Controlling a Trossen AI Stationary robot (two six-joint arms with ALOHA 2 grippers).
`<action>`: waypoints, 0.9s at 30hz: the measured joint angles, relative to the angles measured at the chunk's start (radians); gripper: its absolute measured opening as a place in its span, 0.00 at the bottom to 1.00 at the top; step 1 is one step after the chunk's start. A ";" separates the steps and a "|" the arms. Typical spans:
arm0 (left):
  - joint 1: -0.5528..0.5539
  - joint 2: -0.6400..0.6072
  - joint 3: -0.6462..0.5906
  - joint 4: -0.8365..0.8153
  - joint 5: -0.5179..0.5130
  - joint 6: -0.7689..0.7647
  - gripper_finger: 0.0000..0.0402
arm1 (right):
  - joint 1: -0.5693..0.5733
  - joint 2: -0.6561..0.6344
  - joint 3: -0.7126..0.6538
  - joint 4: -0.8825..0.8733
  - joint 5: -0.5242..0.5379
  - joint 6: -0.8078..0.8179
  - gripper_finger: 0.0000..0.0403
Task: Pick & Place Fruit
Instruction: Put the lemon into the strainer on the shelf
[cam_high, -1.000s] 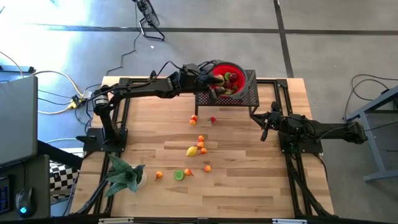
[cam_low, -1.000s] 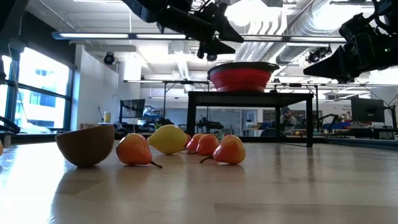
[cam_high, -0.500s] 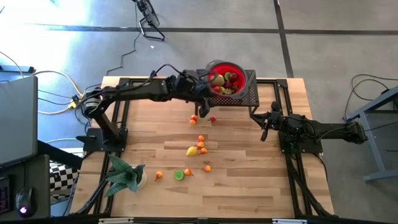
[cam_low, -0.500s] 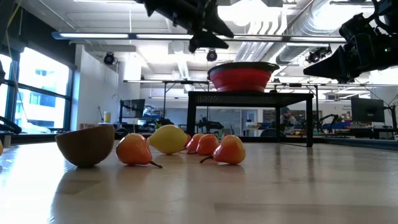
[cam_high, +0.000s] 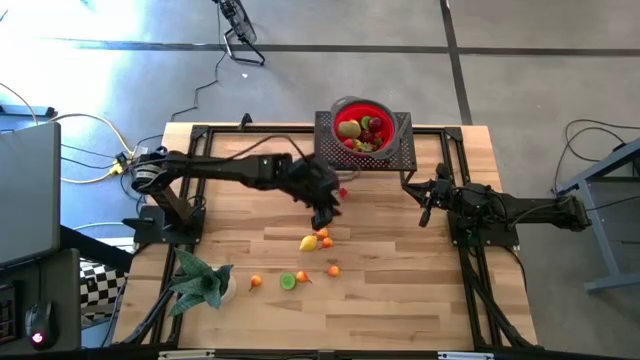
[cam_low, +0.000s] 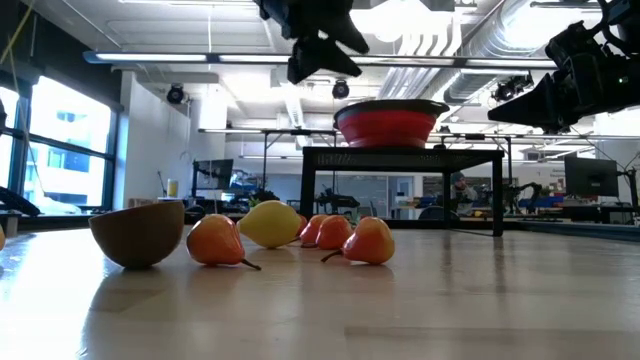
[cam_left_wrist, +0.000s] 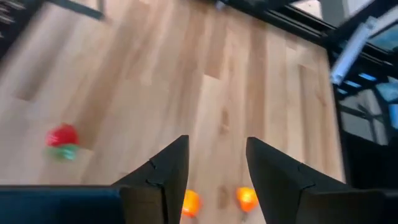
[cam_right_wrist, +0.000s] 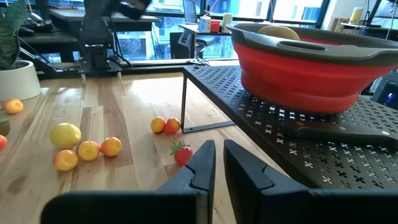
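Observation:
My left gripper (cam_high: 325, 212) (cam_left_wrist: 217, 146) hangs open over the middle of the table, tipped downward, with nothing between its fingers. Just below it lie two small orange-red pears, and a red strawberry (cam_left_wrist: 62, 135) (cam_high: 343, 191) lies a little way off. A yellow lemon (cam_high: 309, 242), more pears (cam_high: 322, 223) and a halved green kiwi (cam_high: 288, 281) lie nearer the front edge. Several fruits fill the red bowl (cam_high: 362, 125) on a black perforated stand (cam_high: 400, 150) at the far edge. My right gripper (cam_high: 425, 205) (cam_right_wrist: 219, 155) waits shut beside the stand.
A green leafy plant in a white pot (cam_high: 200, 282) stands at the near left corner. The halved kiwi sits close to the low camera. The black stand's legs (cam_right_wrist: 184, 99) rise from the table at the far edge.
My left gripper has drawn back from above the red bowl toward the table's near edge and now hangs over the loose fruit at mid-table, tipped further downward. The fruit on the table has not moved.

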 joint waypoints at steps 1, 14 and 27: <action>-0.016 0.000 0.000 -0.002 -0.002 -0.016 0.38 | 0.000 0.000 0.000 0.000 0.000 0.000 0.07; -0.132 0.000 0.000 -0.057 -0.106 -0.201 0.38 | 0.000 0.000 0.000 0.000 0.000 0.001 0.07; -0.143 0.001 0.000 -0.316 -0.151 -0.325 0.38 | 0.000 0.000 0.000 0.000 -0.008 0.008 0.07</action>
